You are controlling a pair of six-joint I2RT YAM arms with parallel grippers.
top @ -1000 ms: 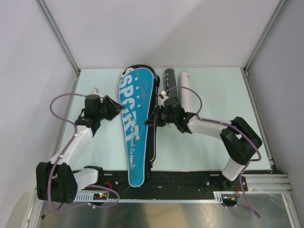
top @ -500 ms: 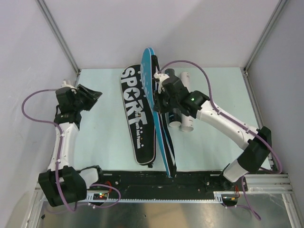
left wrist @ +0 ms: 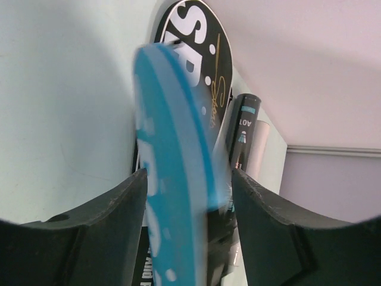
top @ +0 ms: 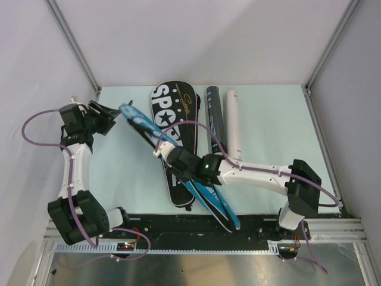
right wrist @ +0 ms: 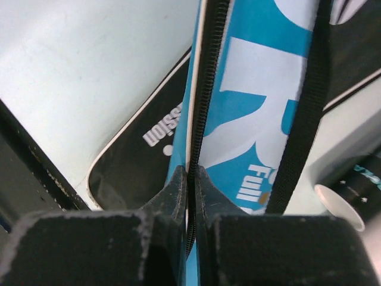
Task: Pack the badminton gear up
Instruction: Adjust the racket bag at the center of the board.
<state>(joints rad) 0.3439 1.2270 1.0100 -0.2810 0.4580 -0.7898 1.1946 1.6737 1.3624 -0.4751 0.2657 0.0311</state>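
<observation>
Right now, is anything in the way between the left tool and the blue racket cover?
Nothing visible. The rounded end of the blue racket cover is just beyond the open left tool's fingertips, with no other object in the gap. The right tool is pinched shut on the cover's zipper edge.

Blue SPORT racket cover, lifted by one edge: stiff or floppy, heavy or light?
Probably fairly stiff: the blue fabric racket cover stands on edge in a near-straight line, not draping. Likely light, since the right gripper holds it up by a thin pinch on the zipper seam. It may twist or swing: the left gripper stands open just short of its far end.
</observation>
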